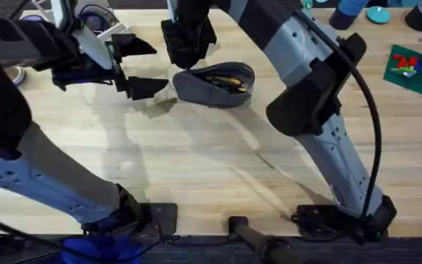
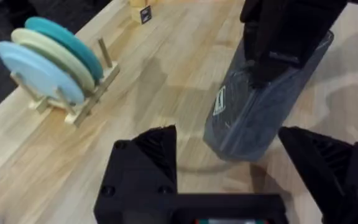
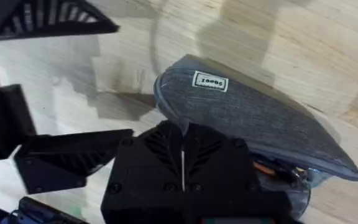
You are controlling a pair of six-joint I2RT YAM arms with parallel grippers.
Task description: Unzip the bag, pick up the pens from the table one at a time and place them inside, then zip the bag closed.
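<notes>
Gaping blue-grey bag (image 1: pixel 215 84) on table (image 1: pixel 196 161), pens (image 1: pixel 229 79) inside.

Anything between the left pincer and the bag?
Nothing: bare table separates the open left pincer from the bag, clearest overhead.

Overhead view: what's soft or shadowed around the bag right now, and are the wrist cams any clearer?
Overhead: the bag is fairly sharp, arm shadows crossing the table; the left arm looms dark and blurred. Left wrist: the bag is soft, the left gripper fairly sharp. Right wrist: the bag's label shows and is readable.
</notes>
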